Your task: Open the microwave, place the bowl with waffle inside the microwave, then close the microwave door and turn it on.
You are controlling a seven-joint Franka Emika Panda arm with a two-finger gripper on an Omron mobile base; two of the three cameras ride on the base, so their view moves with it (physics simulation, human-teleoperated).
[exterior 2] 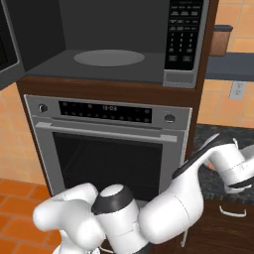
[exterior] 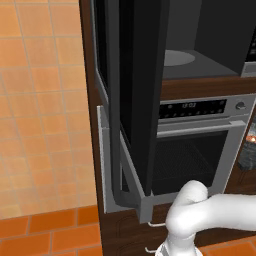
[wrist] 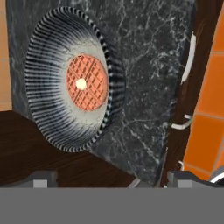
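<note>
The microwave (exterior 2: 114, 59) stands open above the oven, its grey cavity and round pale turntable (exterior: 177, 57) bare. The microwave door (exterior: 135, 95) is swung far out to the left, a black panel seen almost edge-on. In the hand view the ribbed clear bowl (wrist: 72, 83) rests on a dark marble counter (wrist: 148, 65), with a round orange waffle (wrist: 86, 83) inside it. My gripper (wrist: 113, 179) is open, some way off the bowl, its fingertips (wrist: 39, 179) wide apart with nothing between them. My arm (exterior 2: 218, 163) reaches out to the right.
The silver oven (exterior 2: 109, 149) with its display sits directly under the microwave. The microwave's keypad (exterior 2: 181, 34) is on its right side. White drawer handles (wrist: 188, 59) line the dark wood cabinet front below the counter. Orange floor tiles (wrist: 210, 109) lie beyond.
</note>
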